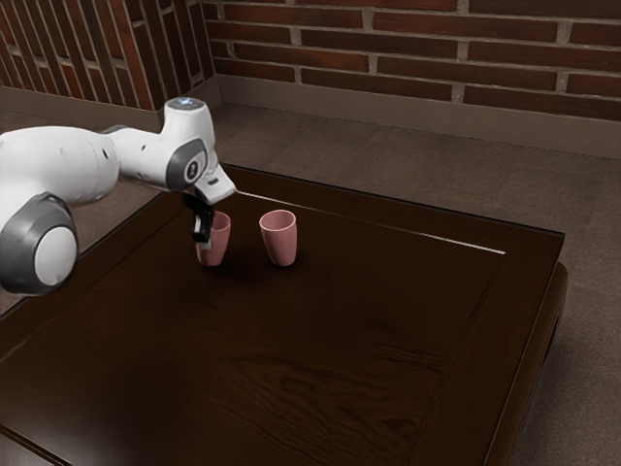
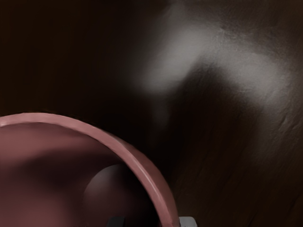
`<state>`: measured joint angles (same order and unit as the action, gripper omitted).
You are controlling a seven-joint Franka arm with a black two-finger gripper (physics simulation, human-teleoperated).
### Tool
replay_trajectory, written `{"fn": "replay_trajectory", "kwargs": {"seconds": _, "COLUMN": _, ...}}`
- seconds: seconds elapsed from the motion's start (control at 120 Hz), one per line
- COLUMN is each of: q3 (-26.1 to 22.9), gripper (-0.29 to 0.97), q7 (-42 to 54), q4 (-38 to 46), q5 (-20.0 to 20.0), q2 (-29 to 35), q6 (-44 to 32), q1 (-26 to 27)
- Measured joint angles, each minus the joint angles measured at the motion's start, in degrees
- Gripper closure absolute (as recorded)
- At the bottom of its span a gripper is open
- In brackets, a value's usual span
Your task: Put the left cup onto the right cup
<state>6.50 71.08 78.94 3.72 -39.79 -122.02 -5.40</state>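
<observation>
Exterior view first. The arm [image 1: 97, 165] comes in from the exterior view's left, and the gripper [image 1: 202, 228] is down at the rim of the left cup [image 1: 217, 243], just left of centre in the frame. It's on the side of the cup facing away from the right cup [image 1: 279, 238]. My guess is that's deliberate, so the hand won't bump the second cup on the way in. Both cups stand upright on the dark table [image 1: 369, 320], mouths up, near each other but not touching. The left cup hasn't been lifted yet. Whether the gripper has actually clamped onto it, I honestly can't tell from this angle.

Wrist view next. The left cup [image 2: 52, 161] sits right under the hand, with its pink rim curving past and the hollow inside visible. So the hand is lined up over the cup's wall, not its middle. That reads to me like a rim grab, which keeps the cup's base free for setting it onto the other cup. Beyond the rim is the table [image 2: 236, 94], with a pale sheen on it.
</observation>
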Motion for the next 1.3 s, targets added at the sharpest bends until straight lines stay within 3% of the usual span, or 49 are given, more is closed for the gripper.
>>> {"fn": "replay_trajectory", "kwargs": {"seconds": 0.467, "q3": 0.18, "gripper": 0.77, "q7": -0.39, "q4": 3.26, "q5": -0.19, "q2": 9.67, "q6": 1.24, "q1": 0.59}}
{"fn": "replay_trajectory", "kwargs": {"seconds": 0.692, "q3": 0.18, "gripper": 0.78, "q7": -0.96, "q4": 3.69, "q5": 1.29, "q2": 14.37, "q6": 2.1, "q1": 3.99}}
{"fn": "replay_trajectory", "kwargs": {"seconds": 1.008, "q3": 0.88, "gripper": 0.79, "q7": -2.1, "q4": 3.19, "q5": 1.66, "q2": 15.77, "q6": 2.95, "q1": 9.88}}
{"fn": "replay_trajectory", "kwargs": {"seconds": 1.3, "q3": 0.93, "gripper": 0.79, "q7": -3.34, "q4": 3.09, "q5": 1.67, "q2": 14.98, "q6": 2.97, "q1": 11.88}}
